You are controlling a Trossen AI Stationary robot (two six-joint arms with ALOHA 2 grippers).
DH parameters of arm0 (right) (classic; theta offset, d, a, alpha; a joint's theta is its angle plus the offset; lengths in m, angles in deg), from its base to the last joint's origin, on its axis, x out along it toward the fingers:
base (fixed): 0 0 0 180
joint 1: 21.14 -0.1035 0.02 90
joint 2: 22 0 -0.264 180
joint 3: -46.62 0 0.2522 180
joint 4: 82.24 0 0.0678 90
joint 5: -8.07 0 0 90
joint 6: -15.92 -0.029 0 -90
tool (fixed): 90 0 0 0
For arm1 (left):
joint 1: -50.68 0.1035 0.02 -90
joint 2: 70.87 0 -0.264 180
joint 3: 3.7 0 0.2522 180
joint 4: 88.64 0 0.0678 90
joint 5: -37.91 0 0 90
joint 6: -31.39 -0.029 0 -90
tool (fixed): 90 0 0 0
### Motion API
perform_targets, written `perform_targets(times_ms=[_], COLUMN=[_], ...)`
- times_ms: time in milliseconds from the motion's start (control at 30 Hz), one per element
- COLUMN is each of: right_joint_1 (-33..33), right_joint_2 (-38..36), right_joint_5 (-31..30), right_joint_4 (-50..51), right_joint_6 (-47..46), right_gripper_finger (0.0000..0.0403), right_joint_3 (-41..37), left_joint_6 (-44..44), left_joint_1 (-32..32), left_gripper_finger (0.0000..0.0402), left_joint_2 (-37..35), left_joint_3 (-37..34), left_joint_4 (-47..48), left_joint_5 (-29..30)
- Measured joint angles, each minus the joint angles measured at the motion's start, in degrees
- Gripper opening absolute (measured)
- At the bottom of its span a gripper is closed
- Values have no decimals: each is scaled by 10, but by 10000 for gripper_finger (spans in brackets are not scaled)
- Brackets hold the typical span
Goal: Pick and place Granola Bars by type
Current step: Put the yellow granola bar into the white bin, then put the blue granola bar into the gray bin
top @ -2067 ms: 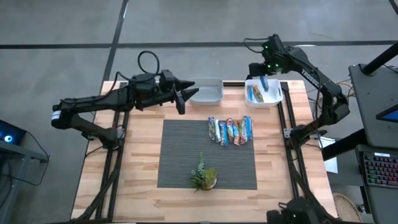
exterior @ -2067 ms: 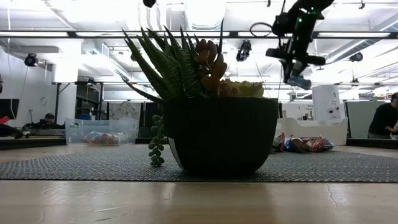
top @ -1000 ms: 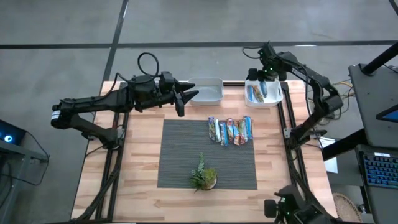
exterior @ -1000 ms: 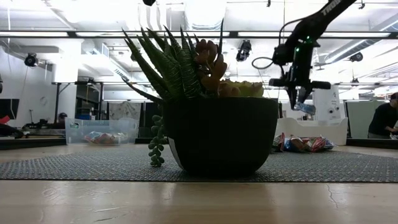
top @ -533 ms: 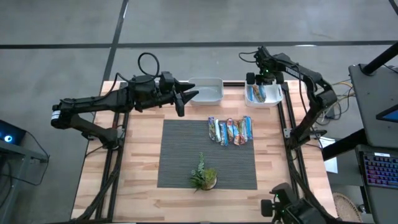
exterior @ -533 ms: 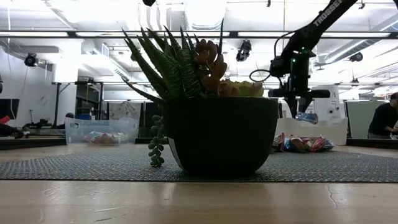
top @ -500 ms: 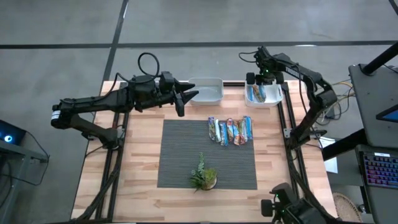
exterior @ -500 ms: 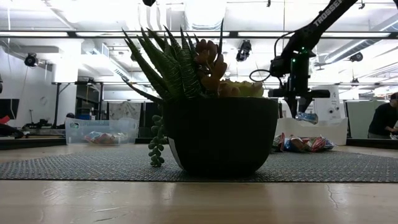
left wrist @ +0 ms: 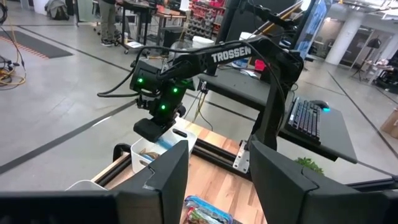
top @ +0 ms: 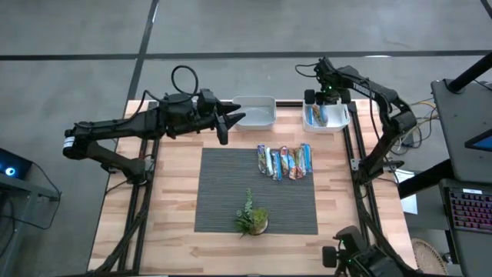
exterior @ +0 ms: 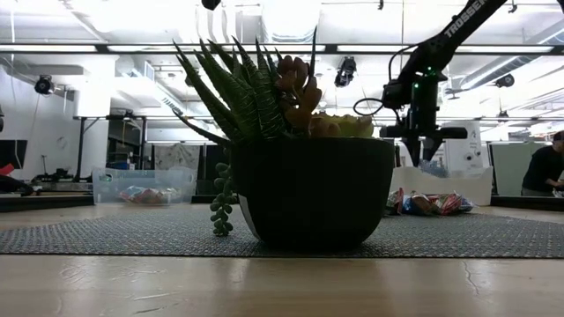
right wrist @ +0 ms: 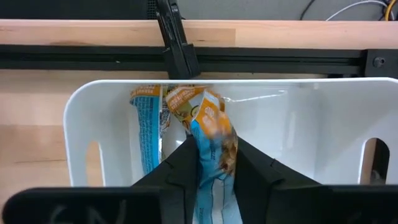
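The pale wooden-plank table (top: 173,192) carries a dark grey woven mat (top: 223,192), rectangular and ribbed. A small green spiky plant in a dark round pot (top: 251,218) stands at the mat's near edge and fills the middle of the low view, hiding much of the table behind it. At the mat's far right lies a row of slim granola bars in shiny multicoloured wrappers (top: 285,161), side by side. Beyond the mat sit a clear plastic bin (top: 255,112) and, to its right, a white plastic bin with handle slots (top: 336,121).

The right gripper (right wrist: 213,163) has sunk into the white bin since two seconds ago; its fingers pinch a blue-and-orange crinkled bar (right wrist: 214,140), with another blue-and-orange bar (right wrist: 147,127) alongside.

The left gripper (top: 228,121) hovers beside the clear bin, fingers spread, unmoved.
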Motion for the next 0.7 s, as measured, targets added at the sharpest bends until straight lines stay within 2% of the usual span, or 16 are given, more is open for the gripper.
perform_targets(times_ms=[333, 700], right_joint_1=[0, -4], right_joint_2=[0, -1], right_joint_5=[0, 0], right_joint_4=[-2, -3], right_joint_6=[0, 2], right_gripper_finger=[145, 157], right_joint_3=[-7, -23], left_joint_6=[0, 0], left_joint_1=[0, 0], left_gripper_finger=[153, 153], left_joint_2=[0, 0], left_joint_3=[0, 0], left_joint_4=[0, 2], left_joint_5=[0, 0])
